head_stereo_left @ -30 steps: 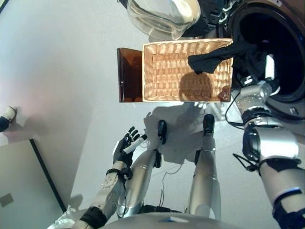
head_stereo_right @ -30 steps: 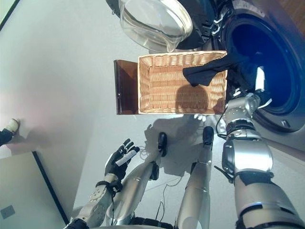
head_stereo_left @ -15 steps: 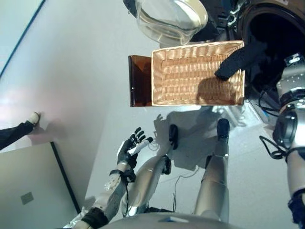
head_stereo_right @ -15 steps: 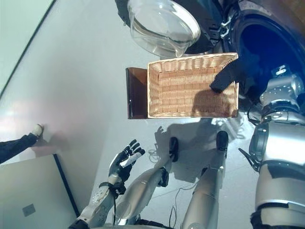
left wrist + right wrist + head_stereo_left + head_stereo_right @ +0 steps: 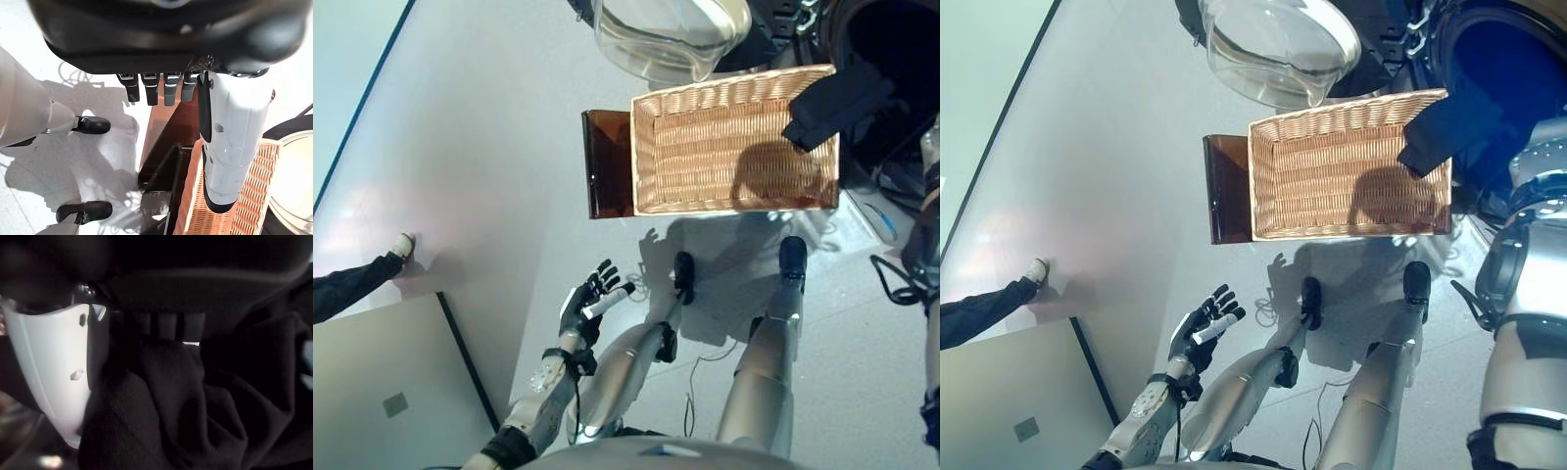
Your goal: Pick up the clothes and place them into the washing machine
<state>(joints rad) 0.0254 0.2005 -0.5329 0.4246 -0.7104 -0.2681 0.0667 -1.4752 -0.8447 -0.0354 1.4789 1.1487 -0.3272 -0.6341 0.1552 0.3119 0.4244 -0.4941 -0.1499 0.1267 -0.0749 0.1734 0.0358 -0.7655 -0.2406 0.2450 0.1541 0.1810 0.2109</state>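
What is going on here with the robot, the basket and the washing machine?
The robot is loading laundry. Its right hand is at the washing machine opening, holding a black garment that trails back over the rim of the wicker basket. The basket otherwise looks empty. The left hand hangs open and idle. The machine's glass door stands open.

Bright overhead light is washing the pale floor (image 5: 460,147), casting a soft shadow under the wicker basket (image 5: 705,147) and glinting on the glass door (image 5: 1273,49). The right wrist view is showing dim, blurred dark cloth (image 5: 171,421).
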